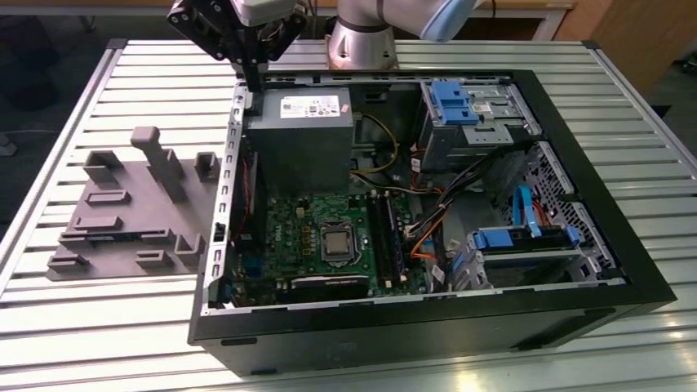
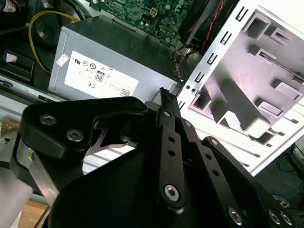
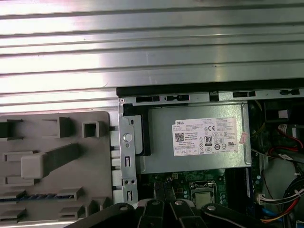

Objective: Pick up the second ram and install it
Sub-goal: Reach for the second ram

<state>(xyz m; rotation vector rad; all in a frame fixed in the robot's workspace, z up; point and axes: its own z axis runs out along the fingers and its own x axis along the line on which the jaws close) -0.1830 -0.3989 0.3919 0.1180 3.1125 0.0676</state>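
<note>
We see the black two-fingered hand [image 1: 253, 84] pointing down, its fingers closed against each other with nothing between them that we can make out. In the second wrist view the two fingers [image 2: 165, 107] run side by side to one narrow tip.

The hand hangs over the far rim of the open black computer case [image 1: 436, 331], which lies on its side. It is at the corner where the grey metal power supply box [image 1: 296, 147] sits.

Just beside the case, towards the exterior view's left, a grey moulded parts holder [image 1: 126, 200] rests on the ribbed aluminium tabletop [image 1: 109, 327]. The second ram [image 3: 42, 195] is a thin blue-green strip standing on its long edge in a low slot of that holder. It is well apart from the hand and untouched.

Inside the case, the green motherboard [image 1: 294, 224] carries its long black memory slots [image 1: 384, 237] next to the square processor socket. We cannot tell whether a stick is already seated there.

We judge the task barely begun. The hand is empty and the second ram still stands in its holder. Both the pick-up and the seating in a slot are left to do.
</note>
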